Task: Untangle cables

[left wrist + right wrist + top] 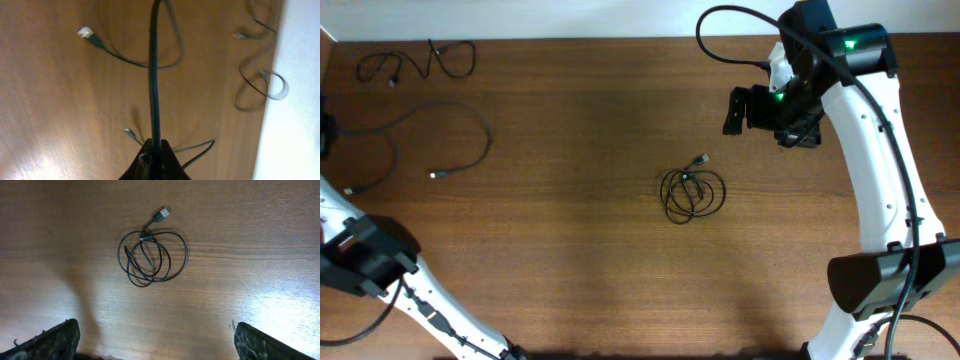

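One cable lies coiled in a small tangle at the table's middle, its plug sticking out up and right; the right wrist view shows this coil ahead of my right gripper, which hangs open and empty above the table. A long loose cable loops across the left side. My left gripper is shut on this cable at the table's left edge. A third cable lies at the far left corner, and it shows in the left wrist view too.
The long cable's plug ends rest on the wood near the left gripper. The table's far edge runs close to the corner cable. Thick black arm cables arc over the right arm.
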You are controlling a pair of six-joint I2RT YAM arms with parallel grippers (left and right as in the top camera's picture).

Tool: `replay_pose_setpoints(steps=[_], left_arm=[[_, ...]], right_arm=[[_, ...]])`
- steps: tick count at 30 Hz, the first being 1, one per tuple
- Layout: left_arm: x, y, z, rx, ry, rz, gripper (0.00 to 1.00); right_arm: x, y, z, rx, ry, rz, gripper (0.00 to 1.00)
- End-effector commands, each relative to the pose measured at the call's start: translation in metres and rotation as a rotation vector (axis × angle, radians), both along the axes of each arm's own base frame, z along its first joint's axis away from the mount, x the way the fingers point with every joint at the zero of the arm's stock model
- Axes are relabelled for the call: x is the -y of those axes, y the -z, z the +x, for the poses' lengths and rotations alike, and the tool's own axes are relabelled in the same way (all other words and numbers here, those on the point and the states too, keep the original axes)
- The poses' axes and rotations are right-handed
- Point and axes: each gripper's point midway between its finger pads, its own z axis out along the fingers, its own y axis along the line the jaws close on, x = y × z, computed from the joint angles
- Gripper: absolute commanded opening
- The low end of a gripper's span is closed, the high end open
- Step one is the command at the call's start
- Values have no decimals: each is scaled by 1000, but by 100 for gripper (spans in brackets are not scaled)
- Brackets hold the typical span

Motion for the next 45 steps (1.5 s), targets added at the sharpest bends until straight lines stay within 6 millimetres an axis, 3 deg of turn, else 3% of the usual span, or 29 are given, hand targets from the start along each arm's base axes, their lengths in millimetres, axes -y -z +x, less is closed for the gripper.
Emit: replay_pose_setpoints(steps=[1,2,3,4,7,10,12,14,16,17,19,21,24,27,30,34,35,38,41,45], left_arm=[[-20,36,-14,-72,-49,-44,49],[-20,41,-14,-82,-23,-42,63],[-21,46,-13,-90,6,-37,95],[-21,47,-11,-91,22,-32,99],[-15,46,-3,-90,99,-8,98],[9,48,7,-115,225,-4,84],[42,52,19,-148,312,-27,80],[72,59,34,-184,469,1,88],[94,74,40,-291,548,48,86],[109,86,43,-340,586,58,76],[136,109,55,-373,708,66,71],[165,134,74,-373,930,119,74],[186,169,87,-372,1089,161,72],[184,191,94,-354,1171,203,70],[176,200,94,-349,1190,216,69],[167,200,92,-348,1171,215,34],[166,200,91,-349,1170,215,30],[164,201,90,-352,1165,211,29],[164,215,86,-372,1170,186,25],[152,226,79,-392,1146,163,3]], right_arm=[[-5,1,0,1,-18,3,98],[-5,1,1,7,-18,5,98],[-5,1,2,8,-17,5,99],[-5,1,2,8,-17,5,98],[-5,1,2,8,-17,5,98],[-5,1,2,8,-17,5,98],[-5,1,2,8,-17,5,98],[-5,1,2,7,-17,5,98],[-5,1,1,6,-18,5,98],[-5,1,1,6,-18,5,98],[-5,1,1,6,-18,5,98],[-5,1,1,6,-18,5,98],[-5,1,1,3,-18,4,98],[-5,1,1,3,-18,4,98],[-5,1,1,4,-18,4,98],[-5,1,1,4,-17,4,98],[-5,1,1,3,-17,4,98],[-5,1,0,1,-17,4,98],[-5,2,-1,-4,-17,3,98],[-5,2,-1,-4,-17,3,98]])
